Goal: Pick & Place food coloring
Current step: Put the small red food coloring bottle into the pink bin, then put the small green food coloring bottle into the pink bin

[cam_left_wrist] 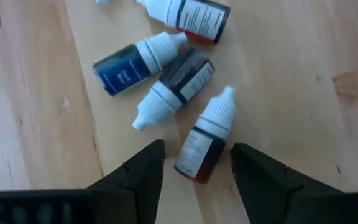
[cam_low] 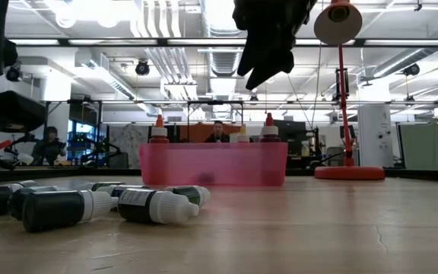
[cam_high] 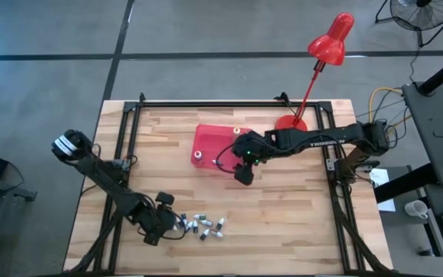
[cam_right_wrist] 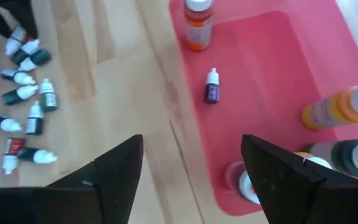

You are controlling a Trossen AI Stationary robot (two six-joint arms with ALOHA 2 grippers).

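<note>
Near the bench's front edge we see the left gripper (cam_left_wrist: 194, 163) open astride a bottle (cam_left_wrist: 205, 138); the right gripper (cam_right_wrist: 191, 165) gapes empty above the red tray (cam_high: 210, 138).

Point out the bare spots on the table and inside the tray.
Bare wood: right of the vials out to the table edge, and between the vials and the tray. The tray floor is open around one small vial. It is crowded at the vial cluster by the left hand.
</note>
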